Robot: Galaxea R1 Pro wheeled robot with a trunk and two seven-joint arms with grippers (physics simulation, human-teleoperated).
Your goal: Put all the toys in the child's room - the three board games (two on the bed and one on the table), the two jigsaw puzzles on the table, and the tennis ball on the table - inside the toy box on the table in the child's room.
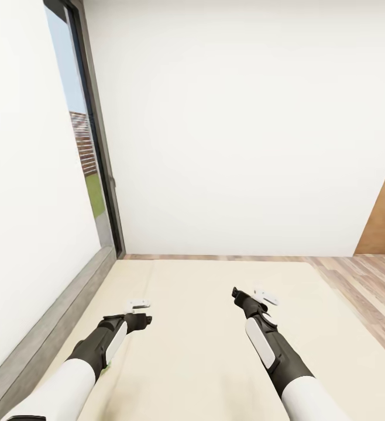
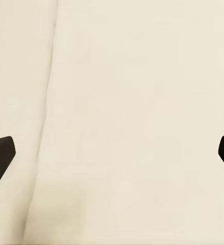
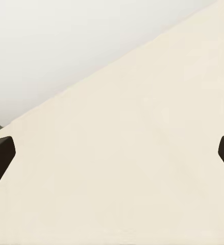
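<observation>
2 arms over 1 bed (image 1: 204, 327)
Left gripper (image 1: 138, 305) and right gripper (image 1: 265, 297) both spread wide, grasping nothing, above beige mattress

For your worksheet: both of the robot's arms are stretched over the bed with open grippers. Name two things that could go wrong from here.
1. The mattress under the left gripper and right gripper is bare, so closing now would likely grab nothing.
2. The window and bed frame lie close beside the left arm; a sideways swing might strike them.

The bed (image 1: 204, 327) shows a plain beige mattress.
</observation>
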